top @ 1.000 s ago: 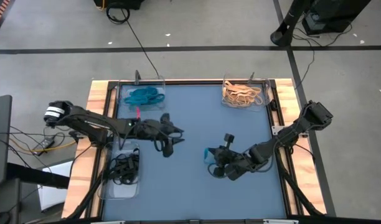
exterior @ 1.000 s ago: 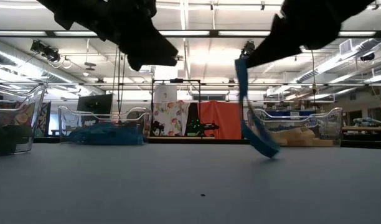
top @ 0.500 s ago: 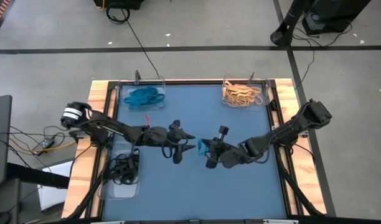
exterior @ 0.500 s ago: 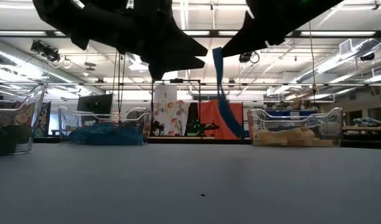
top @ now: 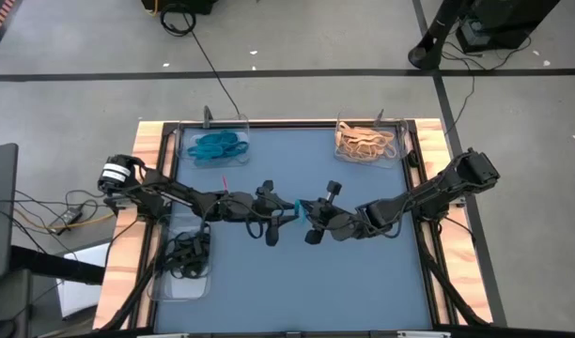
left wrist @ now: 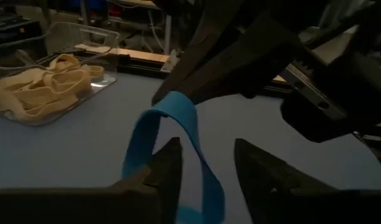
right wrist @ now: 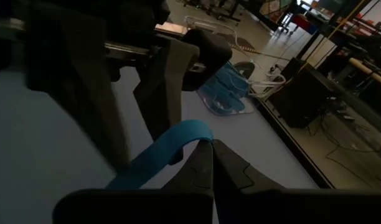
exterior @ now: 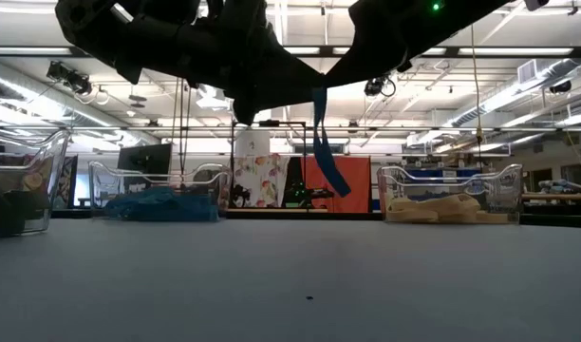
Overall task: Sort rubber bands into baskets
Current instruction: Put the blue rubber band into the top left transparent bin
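Note:
A teal-blue rubber band (exterior: 323, 142) hangs over the middle of the table. It also shows in the high view (top: 296, 206). My right gripper (right wrist: 211, 165) is shut on it and comes from the table's right (top: 309, 212). My left gripper (left wrist: 206, 168) is open and comes from the table's left (top: 282, 208). Its fingers stand on either side of one strand of the band (left wrist: 206, 180). Three clear baskets hold bands: teal (top: 215, 144) at the far left, tan (top: 367, 141) at the far right, black (top: 185, 255) at the near left. My right gripper pinches the band's upper end (right wrist: 193, 132) between its two fingertips, coming about level from the table's right. The band hangs below the fingers as a slack loop, with its lower end (exterior: 336, 182) clear of the table. I cannot tell whether my left gripper touches the band.
The blue table top (top: 297, 282) lies open in front of both grippers. Wooden rails (top: 147, 150) run along the table's left and right sides. Black cables (top: 203, 56) lie on the floor beyond the far edge.
My right gripper has carried the blue band up and toward the table's left. The band's lower end hung just above the table before and now hangs higher. My left gripper has gone toward the table's right and now stands at the band.

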